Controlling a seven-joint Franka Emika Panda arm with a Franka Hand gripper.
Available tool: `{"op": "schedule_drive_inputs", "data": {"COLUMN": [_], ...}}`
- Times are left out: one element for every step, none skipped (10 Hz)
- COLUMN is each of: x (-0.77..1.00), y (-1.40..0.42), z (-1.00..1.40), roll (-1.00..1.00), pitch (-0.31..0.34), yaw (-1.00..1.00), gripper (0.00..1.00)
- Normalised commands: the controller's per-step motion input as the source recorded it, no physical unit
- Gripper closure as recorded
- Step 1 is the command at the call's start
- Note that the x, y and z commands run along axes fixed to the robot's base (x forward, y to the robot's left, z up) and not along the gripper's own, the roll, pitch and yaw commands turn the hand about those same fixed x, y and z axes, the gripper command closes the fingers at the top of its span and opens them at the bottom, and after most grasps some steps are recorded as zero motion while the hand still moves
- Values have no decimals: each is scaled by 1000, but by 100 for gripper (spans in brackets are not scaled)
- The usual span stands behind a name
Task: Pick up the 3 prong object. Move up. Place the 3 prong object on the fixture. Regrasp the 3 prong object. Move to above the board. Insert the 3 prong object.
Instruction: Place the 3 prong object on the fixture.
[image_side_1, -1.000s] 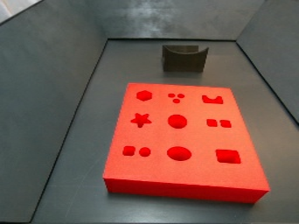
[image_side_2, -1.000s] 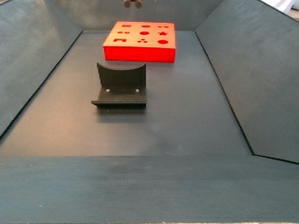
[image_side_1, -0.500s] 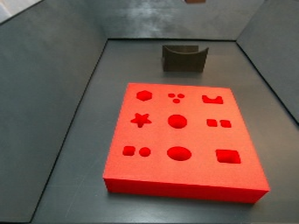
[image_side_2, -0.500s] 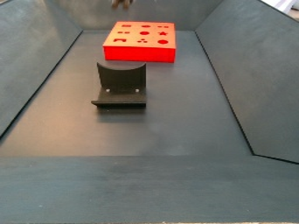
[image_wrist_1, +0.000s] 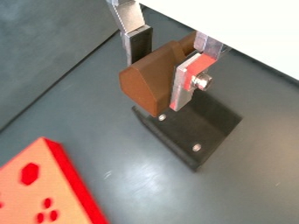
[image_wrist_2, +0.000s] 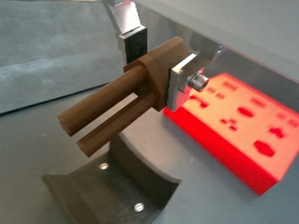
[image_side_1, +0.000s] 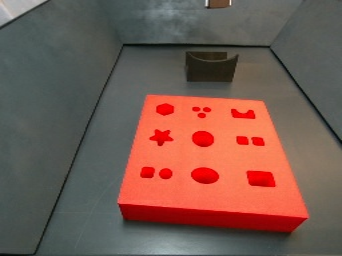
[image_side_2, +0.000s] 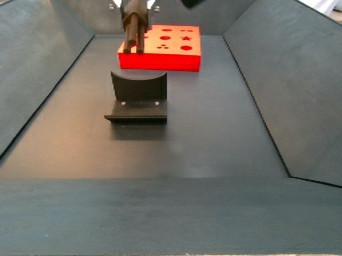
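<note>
Between tool fingers: 3 prong object, above fixture.

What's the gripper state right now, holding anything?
Gripper: shut on the 3 prong object, held above the fixture.

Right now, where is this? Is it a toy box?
Probably a robot test bench, not a toy box: bare grey walls, a red board with shaped holes, a dark fixture, and a gripper above it holding a brown 3 prong object.
</note>
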Motion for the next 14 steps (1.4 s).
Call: {"op": "schedule_drive_inputs", "data": {"x": [39, 61, 67, 68, 64, 52, 119, 127, 136, 150, 152, 157, 169, 165], "y": [64, 67, 59, 50, 49, 26, 131, 140, 138, 135, 137, 141, 131, 118], "z": [-31, -18, -14, -17, -13, -1, -1000, -1000, -1000, -1000, -1000, -1000, -1000, -949], "roll": [-1000, -947, -772, -538, -419, -247, -1000, -1000, -964, -756, -643, -413, -211, -145], "pitch": [76, 91, 85, 66, 52, 31, 195, 192, 207, 183, 157, 101, 56, 21], "yaw": [-104, -119, -114, -110, -107, -95, -73, -98, -118, -149, -164, -185, -191, -179], "gripper": [100, 100, 100, 100, 100, 100, 100, 100, 100, 100, 100, 100, 100, 100]}}
